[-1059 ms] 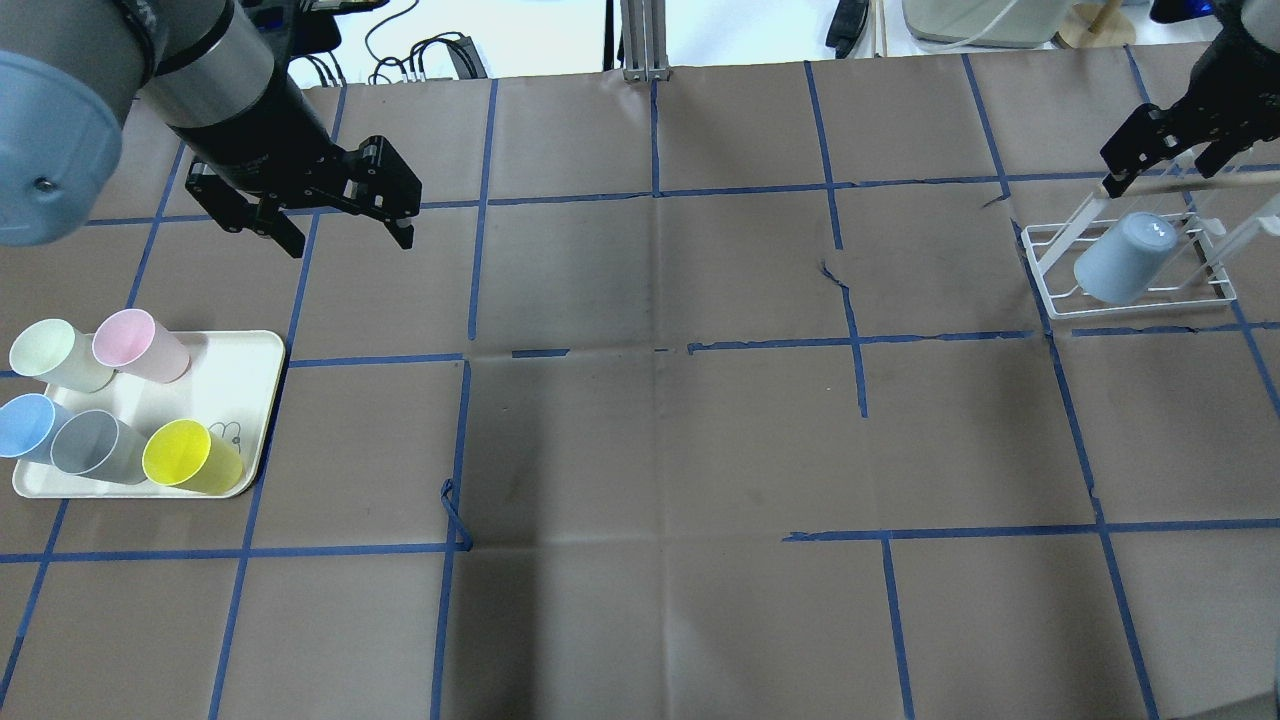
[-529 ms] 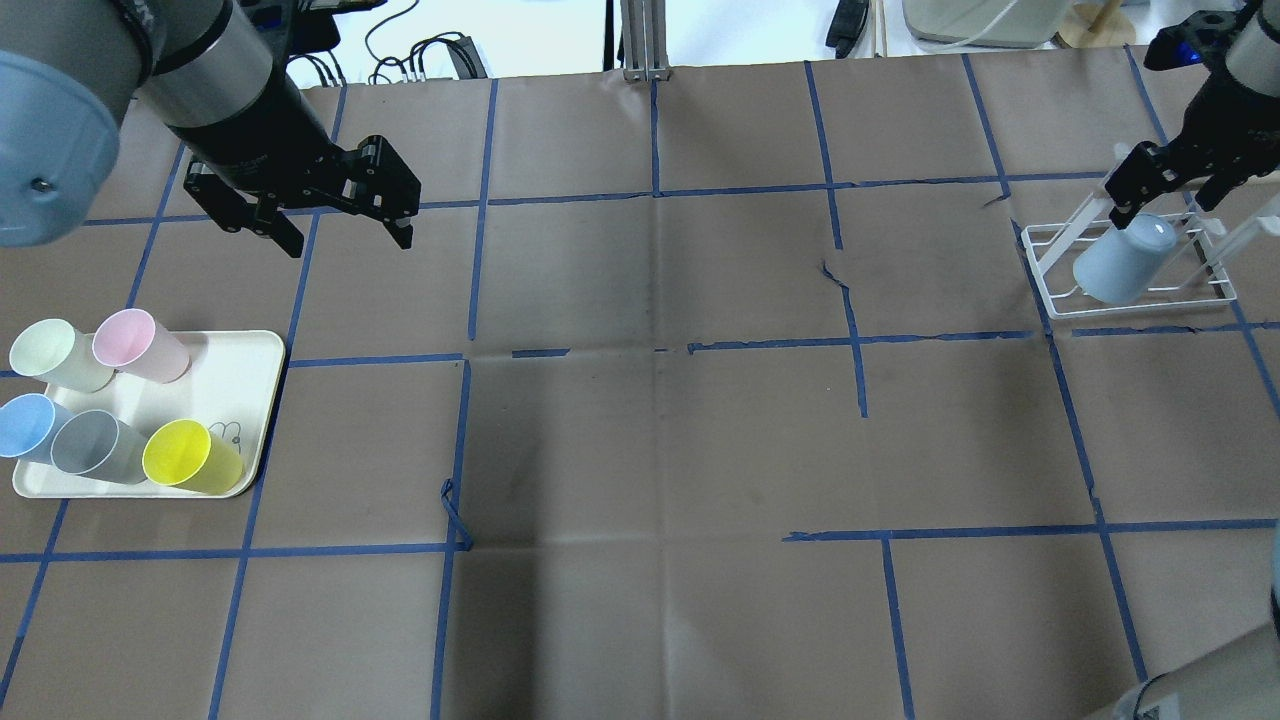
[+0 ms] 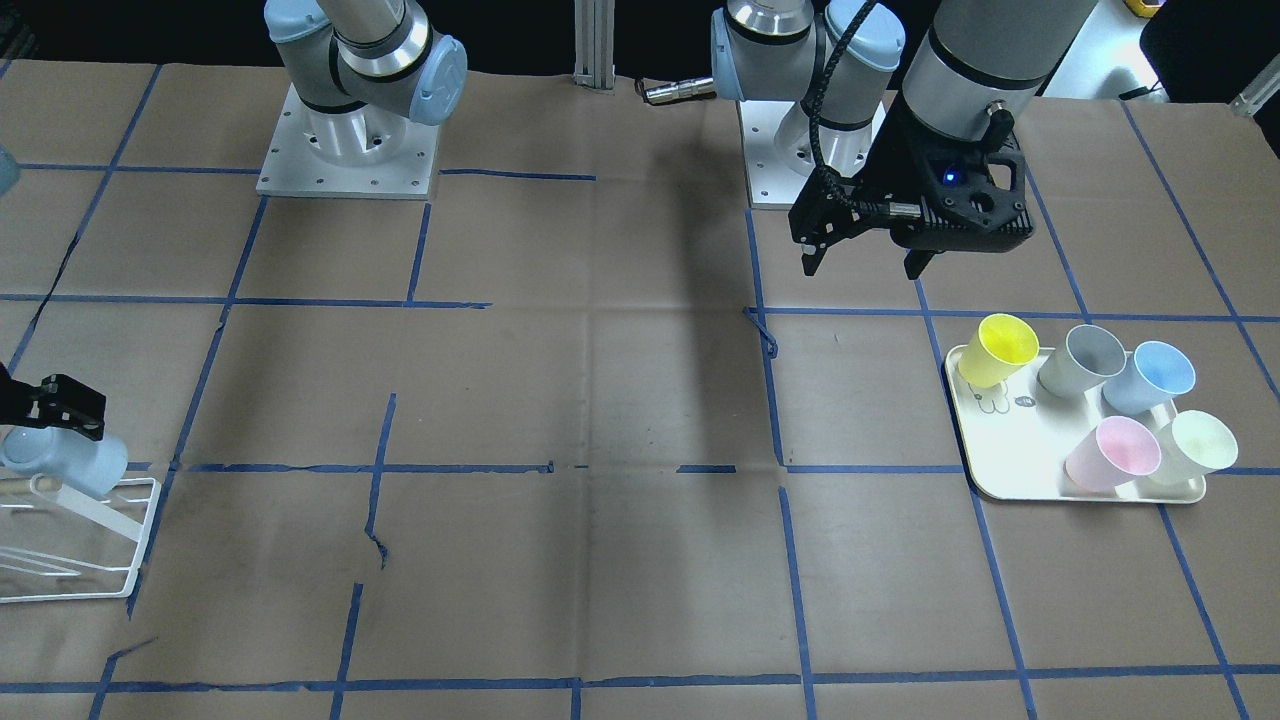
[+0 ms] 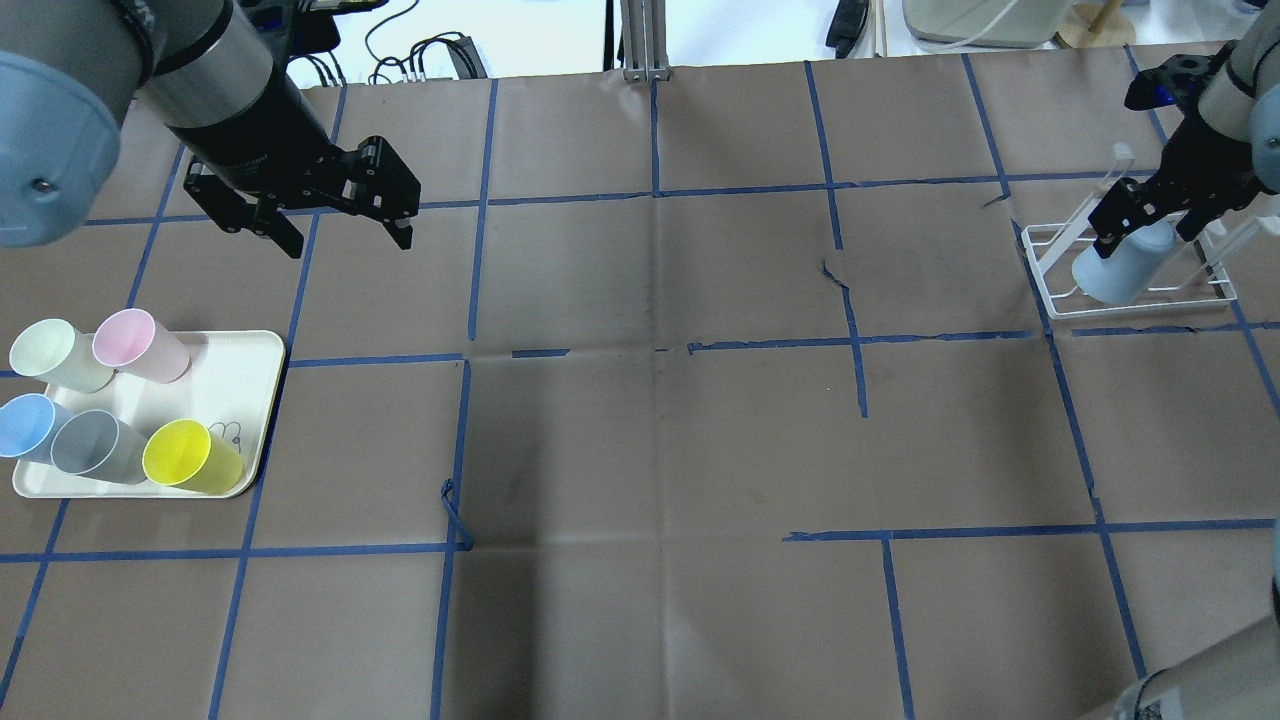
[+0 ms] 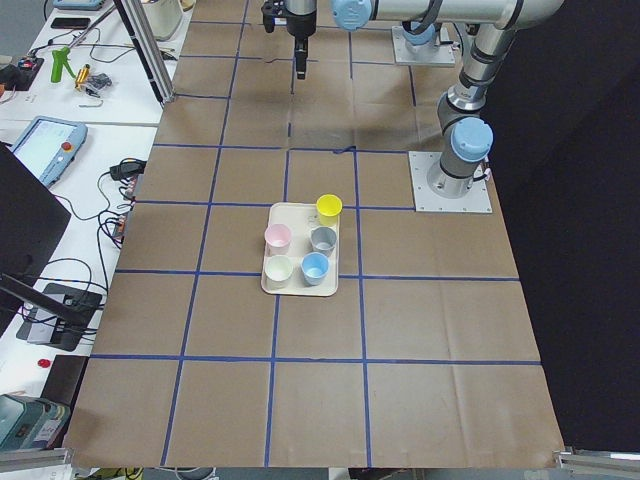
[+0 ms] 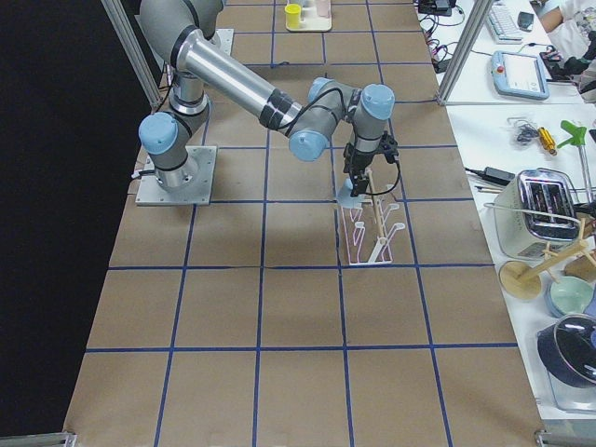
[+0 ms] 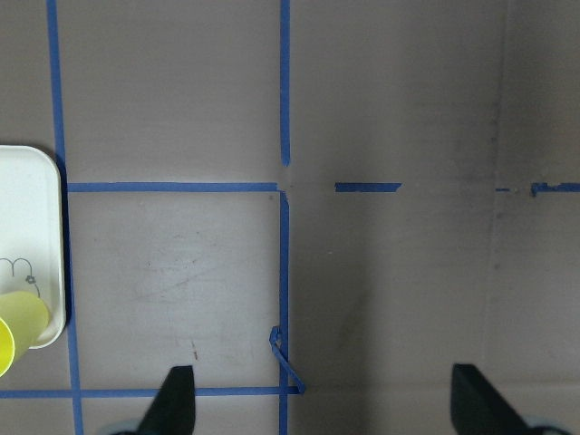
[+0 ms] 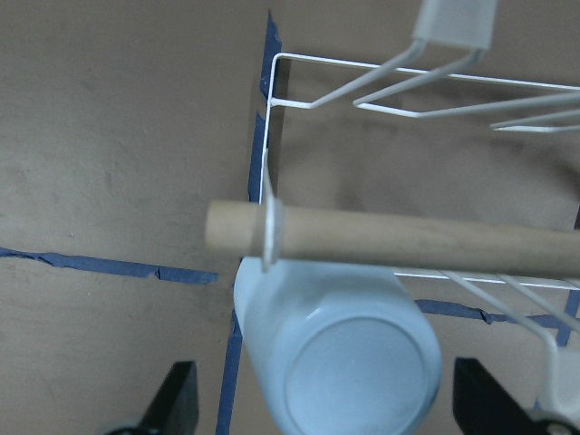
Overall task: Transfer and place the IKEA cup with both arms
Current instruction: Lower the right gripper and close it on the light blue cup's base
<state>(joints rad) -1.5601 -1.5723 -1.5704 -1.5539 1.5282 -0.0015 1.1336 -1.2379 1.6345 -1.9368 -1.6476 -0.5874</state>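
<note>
The IKEA cup (image 4: 1120,268), pale light-blue, lies tilted on a white wire rack (image 4: 1048,292) at the far right, its base pointing up. My right gripper (image 4: 1148,226) is open, with one finger on each side of the cup's base end. The right wrist view shows the cup's base (image 8: 349,381) between the fingertips (image 8: 177,403), with gaps on both sides. The cup also shows in the front-facing view (image 3: 62,462). My left gripper (image 4: 350,240) is open and empty, held above the table behind the tray; it also shows in the front-facing view (image 3: 862,268).
A cream tray (image 4: 240,365) at the left holds a second blue cup (image 4: 22,425), a grey cup (image 4: 92,445), a yellow cup (image 4: 188,456), a pink cup (image 4: 138,345) and a pale green cup (image 4: 58,355). A wooden rod (image 8: 399,240) crosses the rack just above the cup.
My right gripper has come down toward the rack and now straddles the cup's base end. The left arm and the cups on the tray have not moved.
</note>
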